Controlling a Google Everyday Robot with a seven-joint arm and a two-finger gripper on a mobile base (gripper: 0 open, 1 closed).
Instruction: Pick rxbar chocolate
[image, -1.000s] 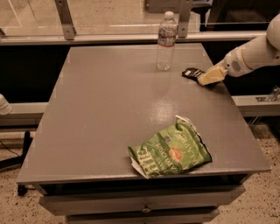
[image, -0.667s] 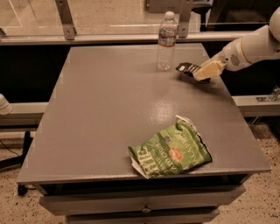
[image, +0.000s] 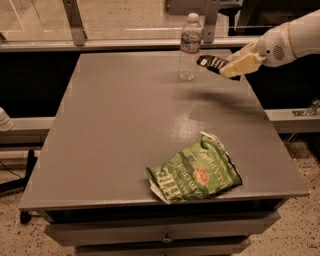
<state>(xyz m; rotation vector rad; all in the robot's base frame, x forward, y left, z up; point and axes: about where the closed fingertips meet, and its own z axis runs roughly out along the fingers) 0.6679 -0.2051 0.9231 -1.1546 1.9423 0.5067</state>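
— Pincer (image: 229, 66): far right, above the table's back edge, clenched on one end of the rxbar chocolate (image: 210, 62), which hangs clear of the surface.
— Remaining stock, left to right?
— Table (image: 110, 130); water bottle (image: 189, 45), upright, just beside the bar's free end; green chip bag (image: 197, 172), front edge, well apart.
— Hazards?
— You hold the bar by one end only: a jolt may slip it. Swing left and you likely topple the bottle.
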